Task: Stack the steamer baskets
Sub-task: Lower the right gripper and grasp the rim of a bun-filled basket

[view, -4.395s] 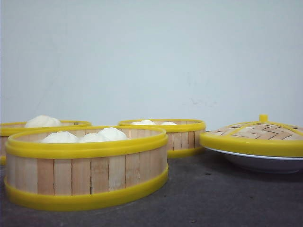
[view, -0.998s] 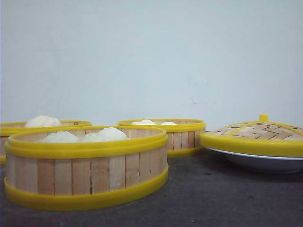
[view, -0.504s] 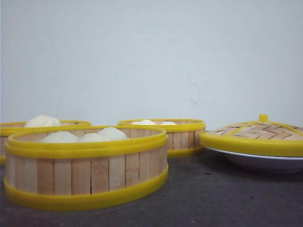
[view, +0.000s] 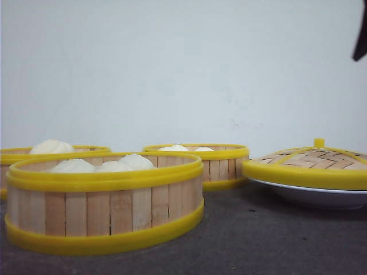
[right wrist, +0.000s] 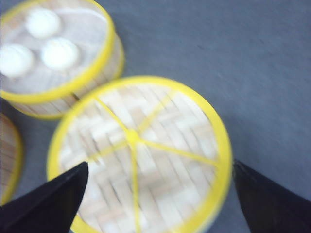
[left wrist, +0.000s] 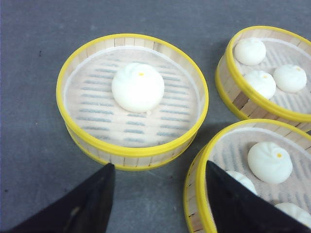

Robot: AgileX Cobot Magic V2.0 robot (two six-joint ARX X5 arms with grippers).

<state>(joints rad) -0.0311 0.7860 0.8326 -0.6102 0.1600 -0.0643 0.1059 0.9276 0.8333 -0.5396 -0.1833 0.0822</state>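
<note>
Three steamer baskets with white buns stand apart on the dark table: a near one (view: pixel 103 200), one at the far left (view: pixel 23 156) and one at the back centre (view: pixel 198 163). In the left wrist view, my left gripper (left wrist: pixel 159 167) hangs open and empty above the gap between the one-bun basket (left wrist: pixel 131 97) and the near basket (left wrist: pixel 233 184); a third basket (left wrist: pixel 267 73) lies beyond. My right gripper (right wrist: pixel 160 164) is open and empty, high over the woven lid (right wrist: pixel 138 155), with a three-bun basket (right wrist: pixel 53 53) beside it. That view is blurred.
The domed woven lid (view: pixel 309 163) with a yellow knob rests on a white plate (view: pixel 315 197) at the right. A dark piece of the right arm (view: pixel 360 40) shows at the top right edge. A pale wall stands behind the table.
A dark part of the right arm has come into the front view's top right corner. The baskets, lid and plate have not moved.
</note>
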